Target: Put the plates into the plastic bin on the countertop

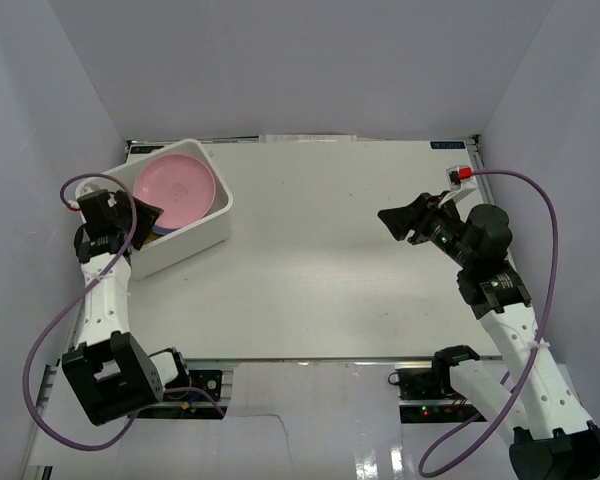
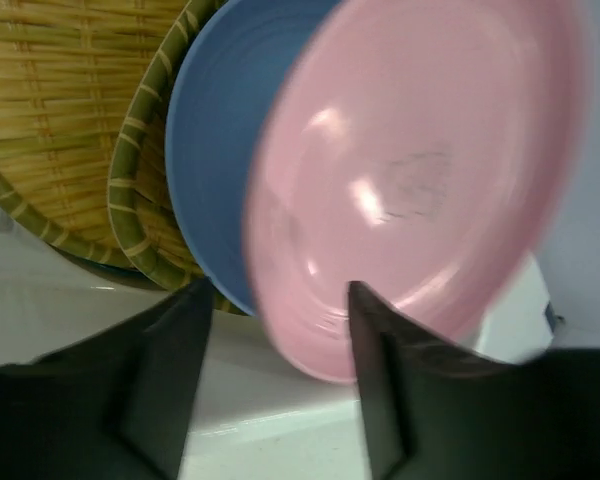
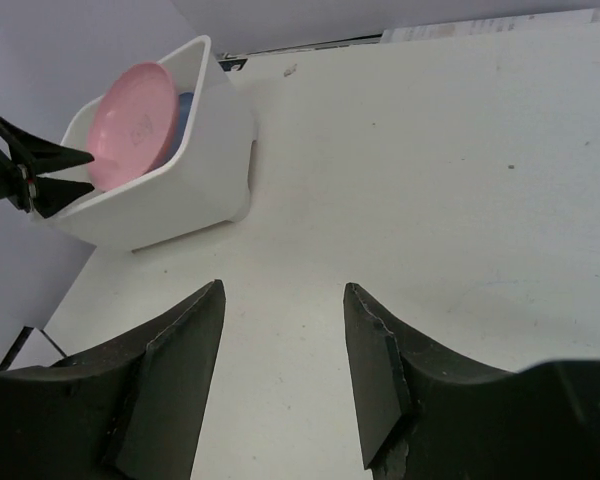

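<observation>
Left wrist view. The left fingers [image 2: 165, 385] stand spread wide and grip nothing. The lower rim of the pink plate [image 2: 420, 180] shows in the gap between them. The plate is blurred, so whether the finger at the right of the picture touches that rim cannot be told. The pink plate leans tilted against a light blue plate [image 2: 205, 170], behind which lie two yellow woven-look plates [image 2: 60, 100]; leaning on edge probably lets several fit side by side.

Top external view. These dishes sit inside the plastic bin [image 1: 195, 238] at the far left corner of the tabletop [image 1: 330, 270], with the left fingers at its near-left wall. The right fingers [image 3: 170, 370] are likewise parted and empty. They hover over the tabletop well apart from the bin, presumably held out of the left arm's way. No plates show outside the bin, so the task appears near its end.
</observation>
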You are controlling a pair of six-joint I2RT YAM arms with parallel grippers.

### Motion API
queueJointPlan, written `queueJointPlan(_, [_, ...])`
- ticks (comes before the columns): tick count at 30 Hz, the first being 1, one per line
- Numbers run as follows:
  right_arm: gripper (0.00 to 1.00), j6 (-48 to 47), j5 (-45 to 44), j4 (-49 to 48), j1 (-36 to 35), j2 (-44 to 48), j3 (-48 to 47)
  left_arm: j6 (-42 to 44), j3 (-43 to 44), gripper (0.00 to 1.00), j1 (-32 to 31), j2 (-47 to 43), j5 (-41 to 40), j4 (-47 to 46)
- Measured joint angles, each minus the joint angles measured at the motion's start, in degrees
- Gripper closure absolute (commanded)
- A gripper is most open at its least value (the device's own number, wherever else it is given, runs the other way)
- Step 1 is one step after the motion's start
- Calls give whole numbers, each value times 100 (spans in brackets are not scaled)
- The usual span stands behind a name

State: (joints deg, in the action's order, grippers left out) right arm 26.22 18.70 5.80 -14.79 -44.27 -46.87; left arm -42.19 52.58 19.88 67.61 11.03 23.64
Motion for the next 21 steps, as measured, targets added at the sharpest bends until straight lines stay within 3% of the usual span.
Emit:
queueJointPlan(1, [40,13,13,-20,-11,-4,7,7,9,2,-2,-70,-7,7])
queueJointPlan(5, [26,39,15,-146,-155,-107,24,68,225,2,-74,-697,-55,116])
queueJointPlan(8, [8,20,-55,-208,-363,-308,24,136,767,2,-238,-1067,20,105])
queueJointPlan(12, [10,-68,-205,-205,-557,-472,24,258,1283,2,-533,-1403,516,-74])
queueJointPlan(15, [10,-170,-404,-205,-588,-439,24,380,1211,2,-944,-1661,1123,-201])
queueJointPlan(19, [10,-461,-645,-92,-592,-367,-35,544,284,2,-2155,-2232,1801,-304])
queueJointPlan(21, [10,-601,-726,-17,-592,-330,-66,632,-295,2,-2470,-2542,2111,-243])
